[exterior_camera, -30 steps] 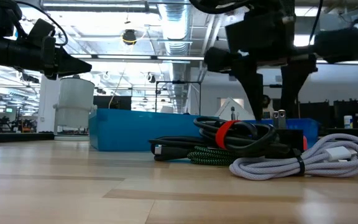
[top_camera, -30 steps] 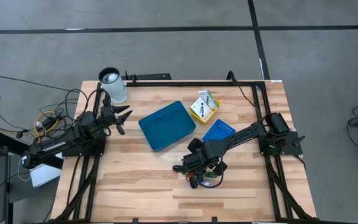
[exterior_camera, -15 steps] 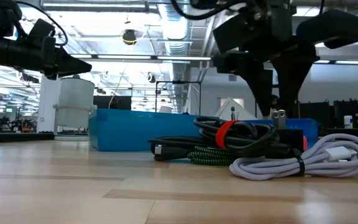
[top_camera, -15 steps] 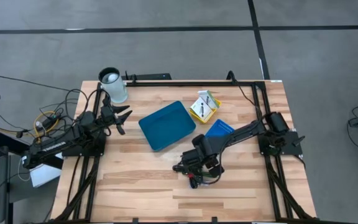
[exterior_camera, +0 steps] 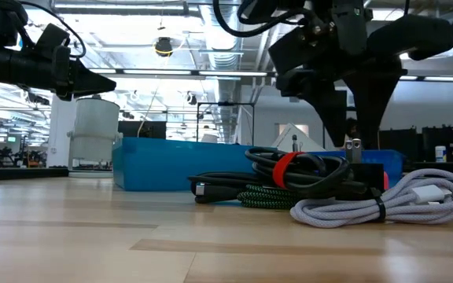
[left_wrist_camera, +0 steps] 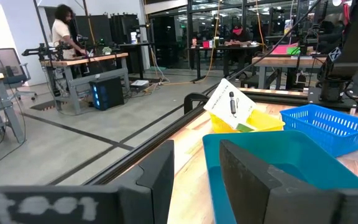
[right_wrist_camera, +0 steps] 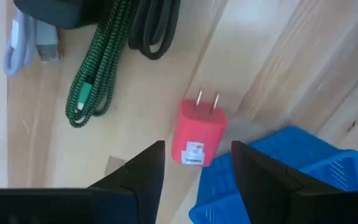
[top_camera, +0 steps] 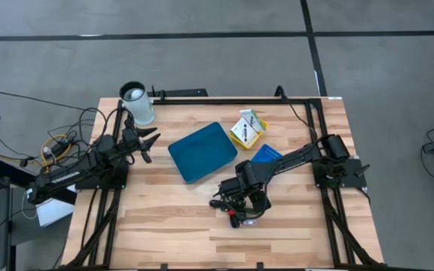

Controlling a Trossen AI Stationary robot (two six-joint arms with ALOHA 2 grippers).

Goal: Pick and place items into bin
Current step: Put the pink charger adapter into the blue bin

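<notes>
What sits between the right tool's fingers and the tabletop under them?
In the right wrist view, the right tool hangs open above a red plug-in charger lying on the wood, beside the blue basket; nothing else lies between.

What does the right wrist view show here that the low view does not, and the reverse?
Only the right wrist view shows the red plug-in charger lying on the wood with its prongs up-picture, framed by the open right pincer, and the blue mesh basket corner beside it. Only the low view shows the white cable bundle whole, the blue bin wall, the white cylinder behind, and the left pincer raised near it. Both show the green braided cable and the black cable coil on the table.
</notes>
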